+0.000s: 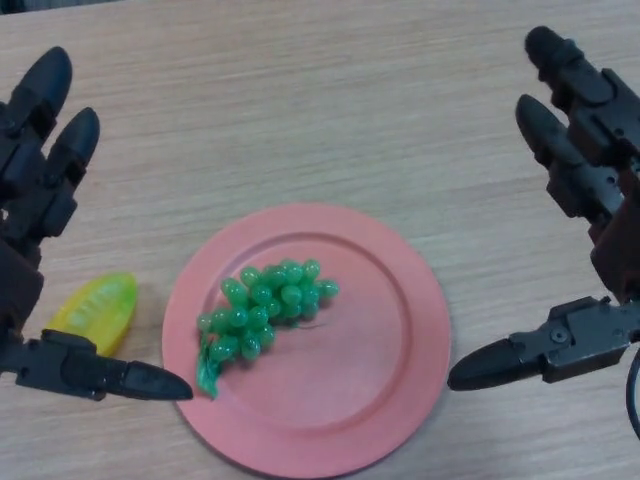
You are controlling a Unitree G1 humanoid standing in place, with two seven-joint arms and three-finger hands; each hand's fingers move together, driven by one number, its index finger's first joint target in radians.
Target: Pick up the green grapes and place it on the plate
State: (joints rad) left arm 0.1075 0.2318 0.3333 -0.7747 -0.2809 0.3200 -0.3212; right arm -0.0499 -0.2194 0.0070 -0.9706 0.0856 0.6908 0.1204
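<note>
Head view: one bunch of green grapes [262, 312] lies on the pink plate [400, 350], left of the plate's centre, stem end toward 7 o'clock. The left hand [35, 200] sits at 9 o'clock from the grapes, fingers straight and spread, holding nothing; its thumb tip reaches the plate's rim, clear of the fruit. The right hand [600, 230] stands at 3 o'clock, equally spread and empty, thumb tip at the opposite rim. One yellow-green toy fruit [95, 312] lies on the wooden table [300, 110], partly covered by the left thumb; its kind is unclear. Both hands are cut off by the frame edges.
</note>
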